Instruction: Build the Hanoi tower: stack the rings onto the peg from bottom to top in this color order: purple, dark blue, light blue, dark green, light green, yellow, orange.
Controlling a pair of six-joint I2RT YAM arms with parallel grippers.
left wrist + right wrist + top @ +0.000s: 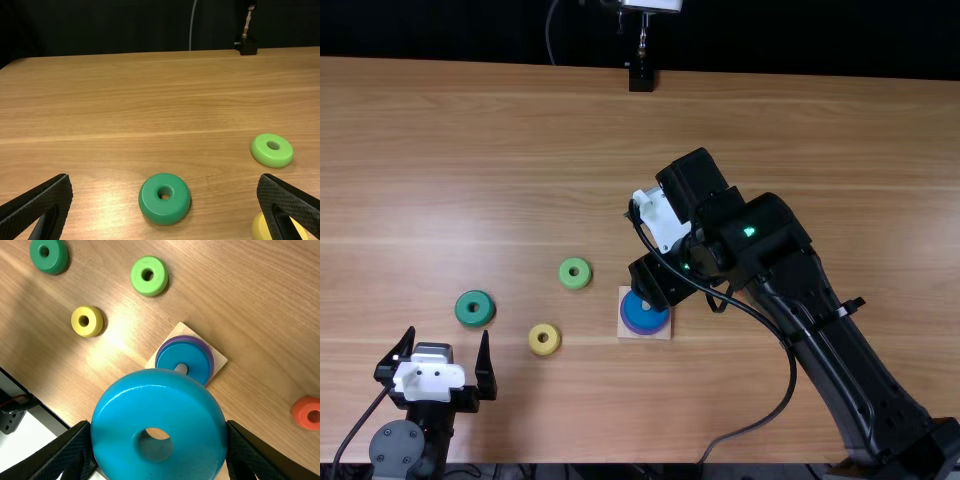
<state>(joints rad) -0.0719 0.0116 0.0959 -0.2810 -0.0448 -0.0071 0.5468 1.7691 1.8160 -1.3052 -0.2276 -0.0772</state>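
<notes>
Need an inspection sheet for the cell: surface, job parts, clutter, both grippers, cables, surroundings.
Surface: light brown wooden table, glare patches.
Stack: purple ring under dark blue ring on peg of square wooden base.
Loose rings: dark green, light green, yellow, orange, lying flat, apart.
Clutter: black block at far edge, possibly a fixture.
Left gripper: open, beside dark green ring.
Right gripper: clamped on light blue ring, near stack.
Cables: black cable looping beside right arm; thin grey cable beyond far edge.
Surroundings: black backdrop.
</notes>
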